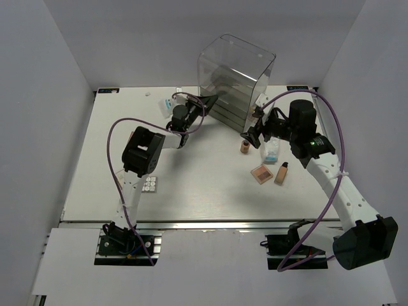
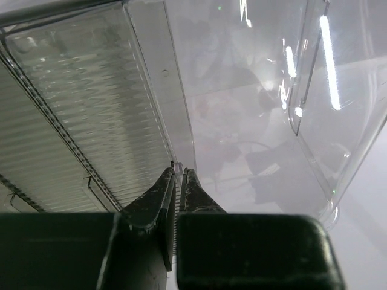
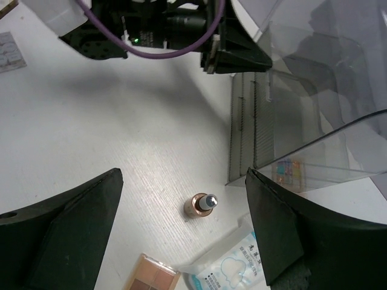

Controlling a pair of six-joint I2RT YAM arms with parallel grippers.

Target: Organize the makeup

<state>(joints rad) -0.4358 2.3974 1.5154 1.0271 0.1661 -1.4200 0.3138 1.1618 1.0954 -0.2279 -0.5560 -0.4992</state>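
Note:
A tan foundation bottle [image 1: 245,147] stands upright, and my right gripper [image 1: 252,135] hangs open above it; in the right wrist view the bottle [image 3: 202,205] sits between the wide-apart fingers [image 3: 72,223]. Beside it lie a white-and-blue packet [image 1: 271,151] [image 3: 233,272], a peach palette [image 1: 262,173] [image 3: 151,278] and a second bottle [image 1: 281,172] on its side. A white grid palette [image 1: 151,184] lies by the left arm. Another packet [image 1: 167,104] lies at the back left. My left gripper [image 1: 208,101] [image 2: 179,170] is closed on a thin clear edge of the drawer box [image 2: 175,115].
The tall clear box with grey ribbed drawers [image 1: 236,80] [image 3: 302,90] stands at the back middle. A small palette with coloured squares [image 3: 289,172] shows through the box's wall at its right side. The table's back edge [image 1: 127,89] runs behind the box.

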